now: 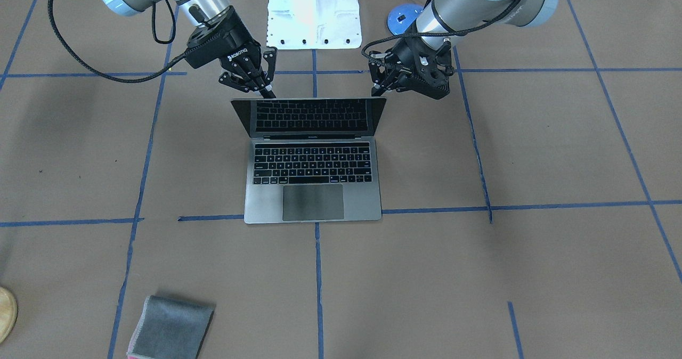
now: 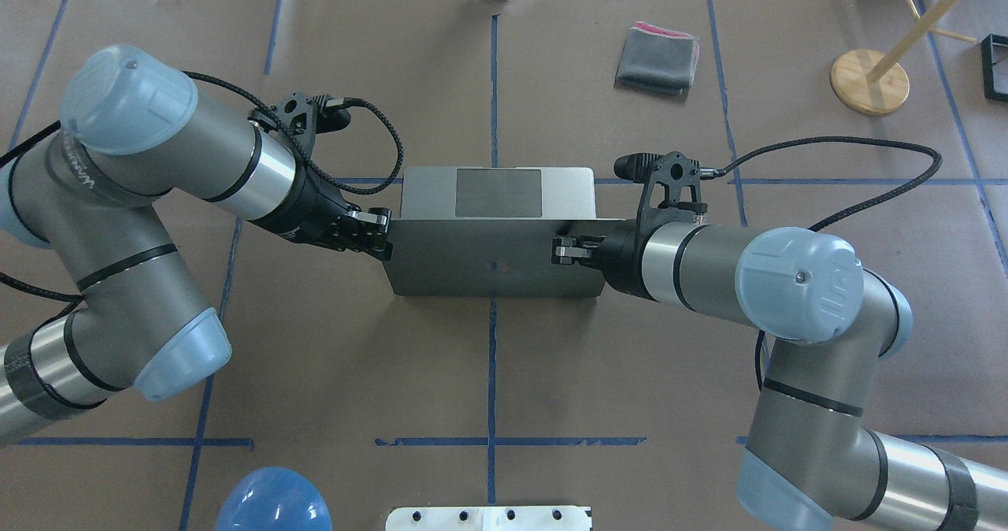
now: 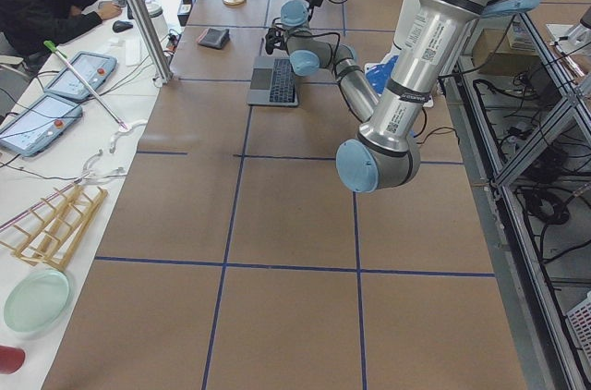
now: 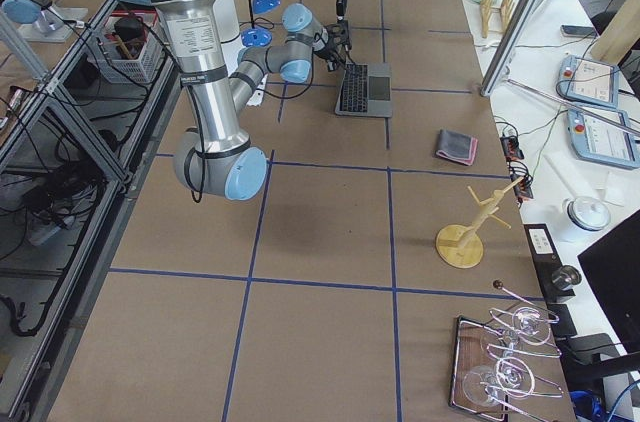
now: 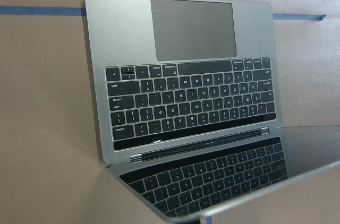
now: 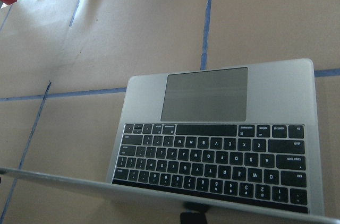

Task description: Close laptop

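The space-grey laptop [image 1: 314, 162] stands open in the middle of the table, its black screen tilted part way over the keys. The overhead view shows the lid's back [image 2: 488, 259] and the trackpad beyond it. My left gripper [image 2: 382, 235] is at the lid's upper left corner, fingers together, and shows at the right in the front view [image 1: 379, 88]. My right gripper [image 2: 561, 249] rests against the back of the lid near its right edge, fingers together, at the lid's top corner [image 1: 268, 90]. Both wrist views look over the lid's edge onto the keyboard [image 5: 191, 91] [image 6: 212, 155].
A small grey folded cloth [image 2: 657, 58] lies on the far side, right of the laptop. A wooden stand [image 2: 870, 82] is at the far right. A blue dome [image 2: 272, 503] and a white plate [image 2: 488, 518] sit near the robot's base. A person [image 3: 46, 2] sits at the side desk.
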Robot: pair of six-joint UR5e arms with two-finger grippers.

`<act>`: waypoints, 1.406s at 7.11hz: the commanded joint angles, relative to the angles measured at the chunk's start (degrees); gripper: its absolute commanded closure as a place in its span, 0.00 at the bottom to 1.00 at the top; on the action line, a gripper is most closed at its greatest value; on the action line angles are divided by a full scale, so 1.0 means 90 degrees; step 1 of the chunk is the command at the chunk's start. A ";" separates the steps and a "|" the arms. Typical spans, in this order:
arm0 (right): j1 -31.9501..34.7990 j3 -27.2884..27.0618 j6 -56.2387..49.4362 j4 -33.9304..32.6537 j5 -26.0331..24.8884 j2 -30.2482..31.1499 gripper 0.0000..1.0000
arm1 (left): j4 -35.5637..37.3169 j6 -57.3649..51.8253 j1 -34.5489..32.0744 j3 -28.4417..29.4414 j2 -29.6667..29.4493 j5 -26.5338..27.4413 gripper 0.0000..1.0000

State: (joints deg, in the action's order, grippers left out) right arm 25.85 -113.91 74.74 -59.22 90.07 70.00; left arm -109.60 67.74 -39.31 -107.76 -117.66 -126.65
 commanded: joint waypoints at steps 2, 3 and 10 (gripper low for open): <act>0.0213 0.0224 -0.0013 0.0008 0.0031 -0.0198 1.00 | -0.0010 0.0003 -0.0231 0.0605 -0.0509 -0.0001 0.99; 0.0213 0.0360 -0.0013 0.0008 0.0031 -0.0316 1.00 | -0.0010 -0.0016 -0.0270 0.0819 -0.0684 -0.0001 0.99; 0.0613 0.1386 -0.0296 0.0047 0.0050 -0.0892 1.00 | -0.0069 -0.0055 -0.0349 0.1630 -0.1144 0.0019 0.99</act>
State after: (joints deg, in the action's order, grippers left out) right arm 30.98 -102.82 72.21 -58.83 90.53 62.84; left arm -110.18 67.24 -42.45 -94.14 -127.30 -126.54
